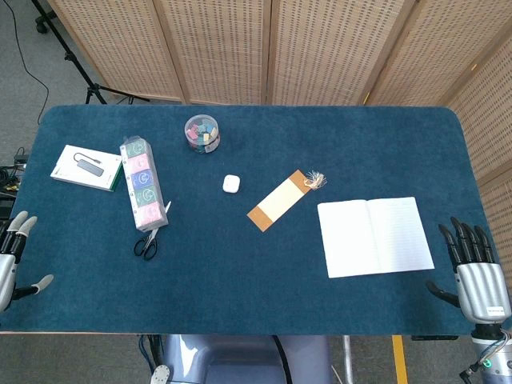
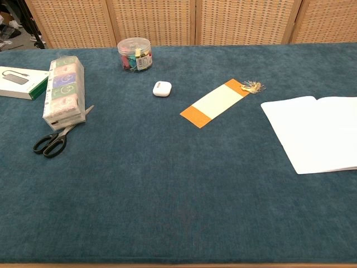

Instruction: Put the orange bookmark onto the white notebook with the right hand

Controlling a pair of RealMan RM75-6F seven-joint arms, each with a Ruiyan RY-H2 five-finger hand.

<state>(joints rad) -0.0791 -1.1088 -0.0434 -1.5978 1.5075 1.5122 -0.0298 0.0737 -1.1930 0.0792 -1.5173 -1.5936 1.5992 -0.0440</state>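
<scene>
The orange bookmark (image 1: 280, 199) (image 2: 217, 103), cream in the middle with orange ends and a pale tassel, lies diagonally on the blue table near the centre. To its right the white notebook (image 1: 374, 236) (image 2: 318, 131) lies open and flat. My right hand (image 1: 476, 272) hovers at the table's front right corner, right of the notebook, fingers spread and empty. At the front left edge my left hand (image 1: 12, 260) is open too, holding nothing. Neither hand shows in the chest view.
Black scissors (image 1: 149, 238) (image 2: 51, 141) lie beside a long pack of coloured items (image 1: 142, 182) (image 2: 64, 92). A white box (image 1: 86, 167) (image 2: 19, 82) sits far left. A clear jar of clips (image 1: 202, 133) (image 2: 135, 53) and a small white case (image 1: 231, 184) (image 2: 162, 89) sit left of the bookmark.
</scene>
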